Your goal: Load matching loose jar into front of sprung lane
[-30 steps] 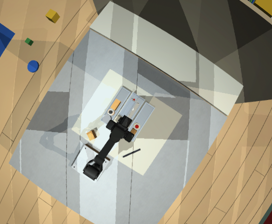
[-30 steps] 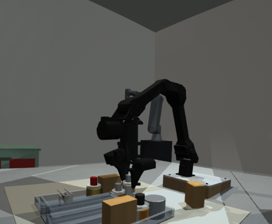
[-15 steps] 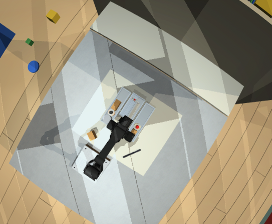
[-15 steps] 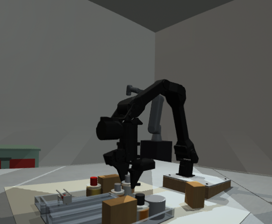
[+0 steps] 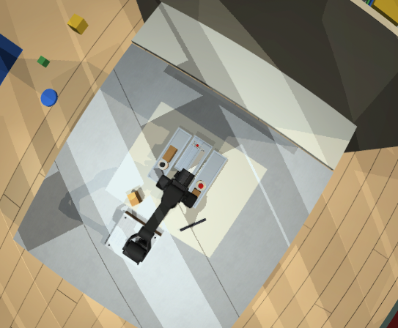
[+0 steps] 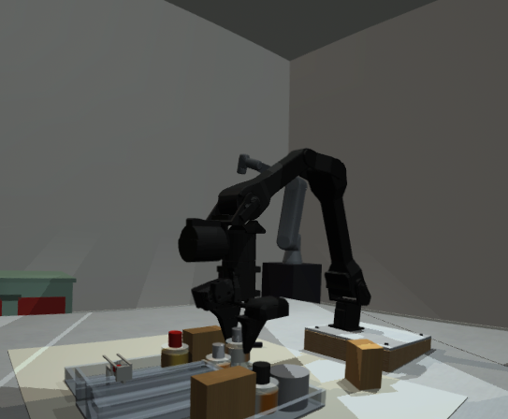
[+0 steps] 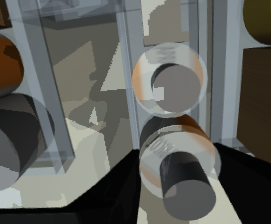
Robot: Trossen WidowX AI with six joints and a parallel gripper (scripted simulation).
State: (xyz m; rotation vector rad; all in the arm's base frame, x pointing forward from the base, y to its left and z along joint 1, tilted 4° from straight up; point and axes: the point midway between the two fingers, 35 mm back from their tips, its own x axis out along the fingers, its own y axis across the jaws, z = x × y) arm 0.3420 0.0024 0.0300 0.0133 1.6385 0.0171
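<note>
My gripper (image 6: 245, 345) (image 5: 182, 177) is shut on a clear jar with amber contents and a grey cap (image 7: 178, 167) (image 6: 237, 338). I hold it upright at the front end of the middle, sprung lane (image 5: 190, 157) (image 6: 152, 378). A matching grey-capped jar (image 7: 169, 80) (image 6: 218, 352) stands in that lane just behind the held one, close to it. The pusher plate (image 5: 197, 146) (image 6: 123, 371) sits right behind the rear jar, against it. From above, the wrist hides both jars. I cannot tell whether the held jar rests on the lane floor.
A red-capped jar (image 5: 200, 185) (image 6: 175, 345) stands in one side lane. A black-capped jar (image 5: 162, 165) (image 6: 261, 378), a grey cylinder (image 6: 289, 381) and a wooden block (image 5: 170, 153) (image 6: 223, 393) fill the other. A loose wooden block (image 5: 135, 198) (image 6: 364, 364) and a black bar (image 5: 193, 224) lie nearby.
</note>
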